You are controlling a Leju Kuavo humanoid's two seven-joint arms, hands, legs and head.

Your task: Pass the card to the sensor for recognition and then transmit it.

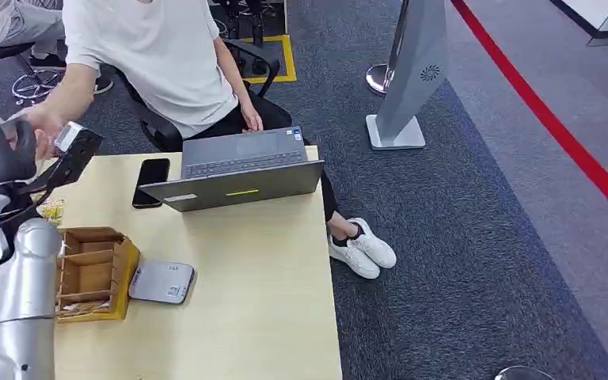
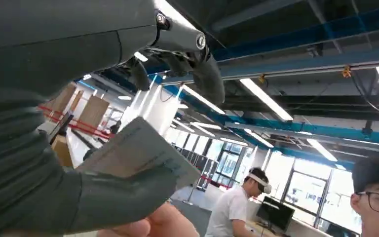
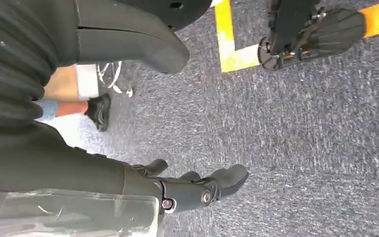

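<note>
Left hand (image 1: 67, 158), at the head view's upper left, closes on the card (image 1: 68, 134) still held by a person's hand (image 1: 38, 127) (handover seemingly underway). Sensor (image 1: 161, 282) sits lower left, so scanning looks done. Right hand (image 3: 197, 190) hangs empty, fingers apart.

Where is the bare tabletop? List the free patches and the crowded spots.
Free: the wide strip of table between the laptop and the near edge, right of the sensor. Crowded: the left side, with the wooden organizer, the phone and the left hand closing on the card.
</note>
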